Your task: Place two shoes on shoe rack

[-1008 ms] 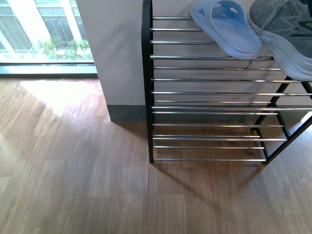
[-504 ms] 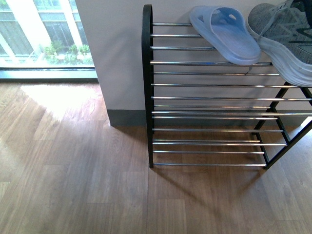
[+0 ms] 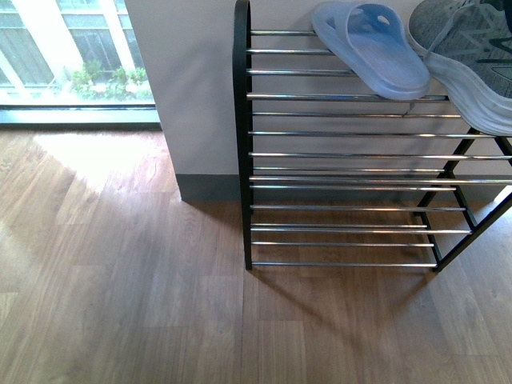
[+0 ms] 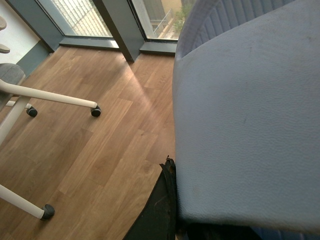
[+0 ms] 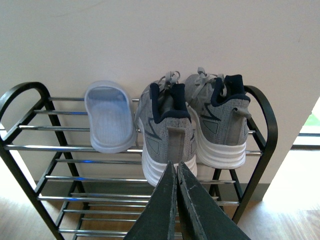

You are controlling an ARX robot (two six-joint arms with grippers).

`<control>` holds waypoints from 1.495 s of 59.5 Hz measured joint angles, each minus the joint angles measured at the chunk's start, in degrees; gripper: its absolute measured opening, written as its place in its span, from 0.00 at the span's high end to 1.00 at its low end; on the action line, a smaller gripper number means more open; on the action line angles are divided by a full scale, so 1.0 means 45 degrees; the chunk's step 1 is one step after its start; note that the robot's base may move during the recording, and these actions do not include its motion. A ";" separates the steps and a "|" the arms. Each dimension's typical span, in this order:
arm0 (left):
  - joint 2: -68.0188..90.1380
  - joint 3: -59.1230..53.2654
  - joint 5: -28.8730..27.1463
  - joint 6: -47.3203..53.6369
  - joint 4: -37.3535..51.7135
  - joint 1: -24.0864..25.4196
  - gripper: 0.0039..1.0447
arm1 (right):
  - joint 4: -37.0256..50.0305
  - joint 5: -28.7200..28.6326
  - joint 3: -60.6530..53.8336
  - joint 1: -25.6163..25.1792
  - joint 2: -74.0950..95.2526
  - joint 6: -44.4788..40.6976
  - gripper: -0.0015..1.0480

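The shoe rack (image 3: 242,144) with black frame and chrome bars stands against the wall. On its top tier lie one pale blue slide (image 3: 370,48) and a grey sneaker (image 3: 472,64). In the right wrist view the rack (image 5: 20,135) holds that slide (image 5: 109,117) and both grey sneakers (image 5: 167,135) (image 5: 217,122) side by side. My right gripper (image 5: 175,167) is shut and empty, just in front of the nearer sneaker's heel. My left gripper (image 4: 172,170) is shut on the second pale blue slide (image 4: 245,125), which fills the left wrist view. Neither arm shows in the front view.
Wood floor (image 3: 120,288) lies in front of the rack. A window (image 3: 72,48) is at the left. In the left wrist view, white chair legs with castors (image 4: 95,111) stand on the floor near a glass door.
The front view has shifted slightly, down then back up. The shoes on the rack have not moved.
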 joint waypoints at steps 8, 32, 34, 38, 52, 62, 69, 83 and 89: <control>0.0000 0.0000 -0.0005 0.0000 0.0000 0.0005 0.98 | -0.0918 0.0000 -0.0136 0.0000 -0.1161 0.0000 0.98; 0.0000 0.0005 -0.0005 0.0000 0.0000 0.0005 0.98 | -0.4619 0.0000 -0.0170 0.0000 -0.5241 0.0000 0.98; 0.0000 0.0000 -0.0005 0.0000 0.0000 0.0005 0.98 | -0.4823 0.0000 -0.0170 0.0000 -0.5455 -0.0005 0.98; 0.0000 0.0000 -0.0005 0.0000 -0.0005 0.0000 0.98 | -0.5202 0.0000 -0.0175 0.0000 -0.5867 0.0000 0.98; 0.0000 0.0005 -0.0005 0.0000 -0.0005 0.0000 0.98 | -0.6523 0.0000 -0.0175 0.0000 -0.7227 0.0000 0.98; 0.0000 0.0005 -0.0005 0.0000 -0.0005 0.0000 0.98 | -0.7208 0.0000 -0.0175 0.0000 -0.7912 0.0000 0.98; 0.0000 0.0000 -0.0005 0.0000 0.0000 0.0000 0.98 | -0.7626 0.0000 -0.0175 0.0000 -0.8340 0.0000 0.98; 0.0000 0.0005 -0.0005 0.0000 -0.0005 0.0005 0.98 | -0.8325 0.0000 -0.0175 0.0000 -0.9078 -0.0005 0.86; 0.0000 0.0000 -0.0005 0.0000 0.0000 0.0000 0.98 | -0.8335 0.0000 -0.0175 0.0000 -0.9088 0.0000 0.71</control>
